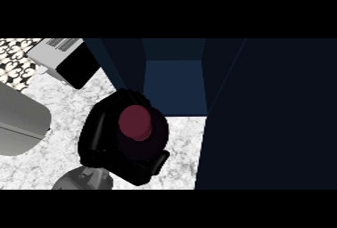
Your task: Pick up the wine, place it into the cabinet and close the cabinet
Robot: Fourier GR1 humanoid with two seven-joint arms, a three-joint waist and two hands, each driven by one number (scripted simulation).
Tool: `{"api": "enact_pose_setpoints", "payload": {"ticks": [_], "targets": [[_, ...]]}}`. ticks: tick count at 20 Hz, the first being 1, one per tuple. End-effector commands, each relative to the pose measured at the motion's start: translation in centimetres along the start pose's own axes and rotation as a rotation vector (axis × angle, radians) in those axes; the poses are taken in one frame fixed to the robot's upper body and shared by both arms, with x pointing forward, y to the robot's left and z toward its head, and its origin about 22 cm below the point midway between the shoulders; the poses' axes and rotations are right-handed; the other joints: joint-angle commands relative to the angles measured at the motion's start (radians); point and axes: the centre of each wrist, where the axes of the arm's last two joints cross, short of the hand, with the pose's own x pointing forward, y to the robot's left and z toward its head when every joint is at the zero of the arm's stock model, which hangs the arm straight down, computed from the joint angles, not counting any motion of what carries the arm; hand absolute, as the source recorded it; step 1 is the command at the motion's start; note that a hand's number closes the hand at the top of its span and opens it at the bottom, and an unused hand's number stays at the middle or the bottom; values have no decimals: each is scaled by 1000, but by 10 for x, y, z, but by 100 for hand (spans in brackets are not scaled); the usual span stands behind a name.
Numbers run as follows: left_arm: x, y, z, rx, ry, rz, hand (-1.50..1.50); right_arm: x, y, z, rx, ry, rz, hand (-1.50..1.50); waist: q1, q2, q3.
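Low in the frame, left of centre, a grey forearm [82,179] leading to a black hand [105,133], fingers curled round the wine bottle [135,122], dark red top facing up. Which hand, unclear. Beneath, marbled counter [178,142]. Right, open cabinet door [270,111]; above centre, blue cabinet interior [174,84]. Upper left, toaster [66,60].

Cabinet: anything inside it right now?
Nothing visible on the blue shelf floor of the cabinet; its open door stands to the right. The wine is outside, in front of the opening, the left hand curled round it.
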Motion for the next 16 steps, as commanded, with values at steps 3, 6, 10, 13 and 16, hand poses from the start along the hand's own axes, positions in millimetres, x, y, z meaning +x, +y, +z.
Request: {"api": "enact_pose_setpoints", "payload": {"ticks": [3, 6, 10, 13, 16], "targets": [[10, -36, -16, 18, -4, 2, 150, 24, -11, 30, 30, -41, -16, -150, -4, -1, 0], [-2, -43, -42, 29, -11, -31, 150, 20, -4, 9, 20, -49, -33, -150, -2, 1, 0], [-4, -48, -64, 70, -32, -58, 150, 19, 3, 10, 26, -47, -14, -150, -6, 2, -1], [-11, -63, -47, 62, -19, -57, 150, 22, -8, 29, 36, -37, -7, -150, -7, 0, 0], [-2, -72, -65, 77, -14, -89, 150, 17, -4, 15, 34, -30, -10, -150, -3, 1, 0]]}}
